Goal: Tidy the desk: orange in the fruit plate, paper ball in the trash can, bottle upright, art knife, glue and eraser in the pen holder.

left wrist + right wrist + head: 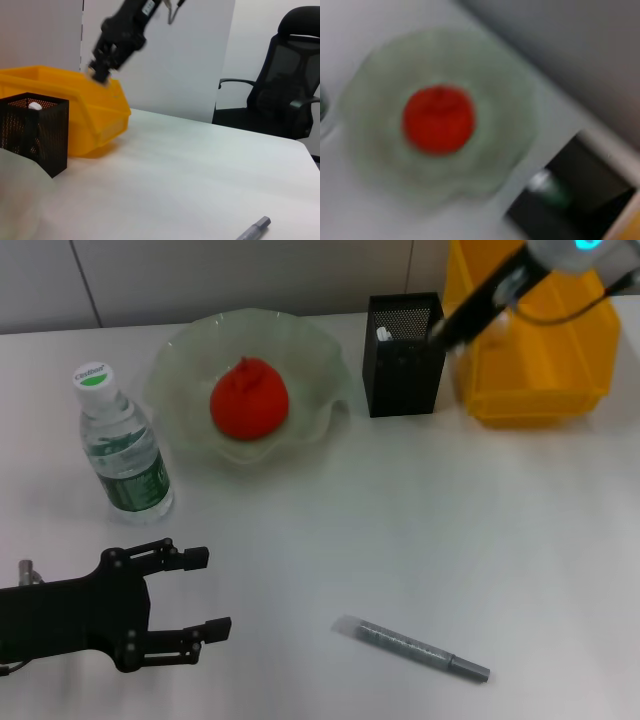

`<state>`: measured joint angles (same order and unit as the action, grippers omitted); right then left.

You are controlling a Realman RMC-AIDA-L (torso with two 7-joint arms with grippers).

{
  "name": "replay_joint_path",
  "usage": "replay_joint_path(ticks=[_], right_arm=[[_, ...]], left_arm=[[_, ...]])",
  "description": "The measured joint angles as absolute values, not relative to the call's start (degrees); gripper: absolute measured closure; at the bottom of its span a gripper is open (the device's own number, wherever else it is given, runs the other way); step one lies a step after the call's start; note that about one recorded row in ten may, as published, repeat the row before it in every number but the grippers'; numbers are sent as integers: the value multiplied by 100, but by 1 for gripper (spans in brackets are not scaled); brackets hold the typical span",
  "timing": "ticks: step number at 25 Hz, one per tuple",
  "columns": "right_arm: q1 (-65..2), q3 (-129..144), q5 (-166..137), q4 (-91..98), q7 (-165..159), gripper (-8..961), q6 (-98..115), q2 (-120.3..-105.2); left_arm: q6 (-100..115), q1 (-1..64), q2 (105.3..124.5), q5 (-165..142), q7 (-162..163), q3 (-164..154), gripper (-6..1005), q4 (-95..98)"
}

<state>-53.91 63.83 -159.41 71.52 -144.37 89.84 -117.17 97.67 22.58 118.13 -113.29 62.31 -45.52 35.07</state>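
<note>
art knife (422, 648) well right of left gripper (205, 593) open jaws

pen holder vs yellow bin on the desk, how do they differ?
The pen holder is black mesh; the yellow bin is solid plastic. The pen holder is narrow and upright, the yellow bin wider and bulkier. The pen holder shows a white-tipped item inside; the yellow bin shows a pale item. The right gripper sits over the holder's top right corner. Both stand open-topped, side by side, at the table's far edge.
</note>
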Motion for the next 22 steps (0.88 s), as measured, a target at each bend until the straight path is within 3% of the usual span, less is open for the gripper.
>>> replay_joint_path(ticks=[8, 22], right_arm=[[-4955, 6142, -15523, 6826, -13064, 700, 7480, -11752], [-4985, 5732, -14493, 5361, -11411, 700, 6055, -11617]], left_arm=[[9749, 2266, 11824, -11329, 6242, -4537, 165, 3499], [9771, 2258, 11834, -11280, 6295, -4512, 165, 3498]])
